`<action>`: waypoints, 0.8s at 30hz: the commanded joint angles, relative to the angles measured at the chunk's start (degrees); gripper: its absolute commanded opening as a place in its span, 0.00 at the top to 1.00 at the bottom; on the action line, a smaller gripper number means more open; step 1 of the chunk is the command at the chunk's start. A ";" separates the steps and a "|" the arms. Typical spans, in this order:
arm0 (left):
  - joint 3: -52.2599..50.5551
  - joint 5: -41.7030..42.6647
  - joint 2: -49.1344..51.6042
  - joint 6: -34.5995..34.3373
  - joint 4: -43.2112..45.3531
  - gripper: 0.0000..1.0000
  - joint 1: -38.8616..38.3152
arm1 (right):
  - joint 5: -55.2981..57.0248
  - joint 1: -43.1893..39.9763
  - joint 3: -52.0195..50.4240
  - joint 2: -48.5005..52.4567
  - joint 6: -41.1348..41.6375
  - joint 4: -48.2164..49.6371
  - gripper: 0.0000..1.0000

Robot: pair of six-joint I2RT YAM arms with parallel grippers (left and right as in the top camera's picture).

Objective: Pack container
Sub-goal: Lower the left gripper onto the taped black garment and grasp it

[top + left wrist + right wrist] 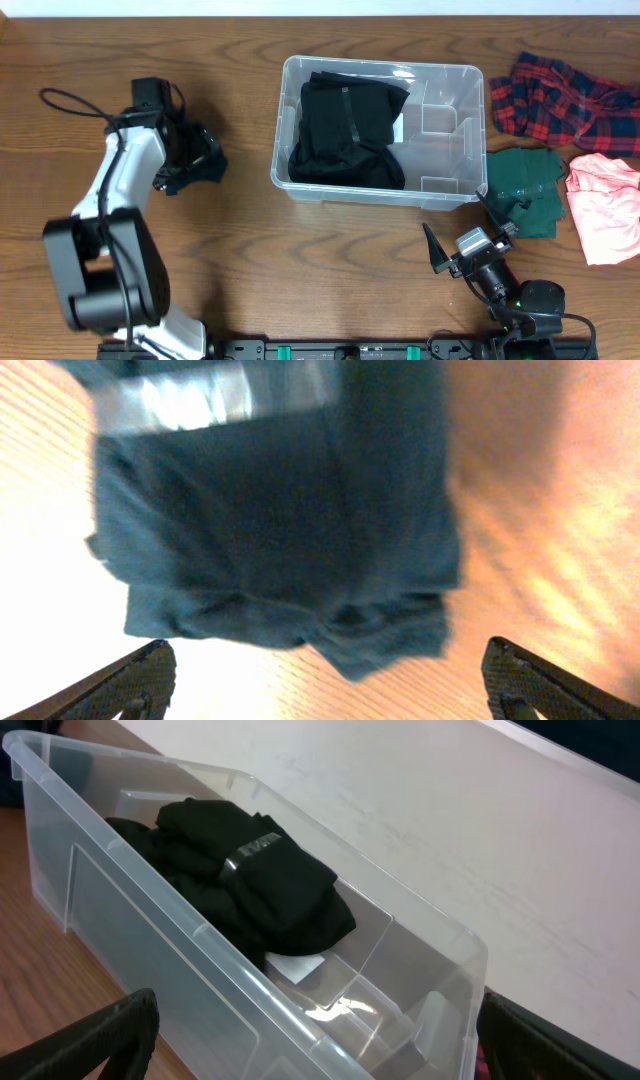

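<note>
As overhead shows, container: 1, w/ 1 black garment.
L jaws: wide, over 1 dark garment, 9 o'clock.
R jaws: wide.
3 o'clock: 3 cloths – plaid, green, pink.

A: Log the non-task items. Surface?

B: Wooden table, brown, visible grain.

A: Textiles, left side?

B: One dark garment, crumpled, lying on the wood. Left wrist view: dark blue-grey, with a pale shiny band near one edge.

A: Centre?

B: Black garment, folded, lying in the left half of the container. A thin grey strip runs across its top.

A: Right side?

B: Three pieces on the table. Red plaid cloth farthest back. Green cloth in front of it, just beside the container's right end. Pink cloth just beside the green, at the picture's right edge.
</note>
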 commanded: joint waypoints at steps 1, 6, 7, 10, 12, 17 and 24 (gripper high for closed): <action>-0.07 0.39 -2.58 -1.64 0.20 0.02 -0.04 | -0.35 0.31 -0.11 -0.26 -0.57 -0.13 0.01; -0.24 -0.07 -1.60 -4.44 2.86 0.02 -0.07 | -0.35 0.28 -0.11 -0.26 -0.57 -0.13 0.01; -0.24 -0.11 -1.25 -5.05 3.39 0.02 -0.11 | -0.37 0.28 -0.11 -0.26 -0.57 -0.13 0.01; -0.24 -0.74 -0.24 -7.65 4.94 0.02 -0.13 | -0.35 0.31 -0.11 -0.26 -0.57 -0.13 0.01; -0.24 -1.70 0.81 -9.03 6.32 0.02 -0.17 | -0.35 0.31 -0.11 -0.26 -0.57 -0.13 0.01; -0.24 -2.67 3.98 -10.91 8.98 0.02 -0.22 | -0.37 0.28 -0.11 -0.26 -0.57 -0.13 0.01; -0.24 -2.67 9.46 -11.23 11.13 0.02 -0.22 | -0.35 0.28 -0.11 -0.26 -0.57 -0.13 0.01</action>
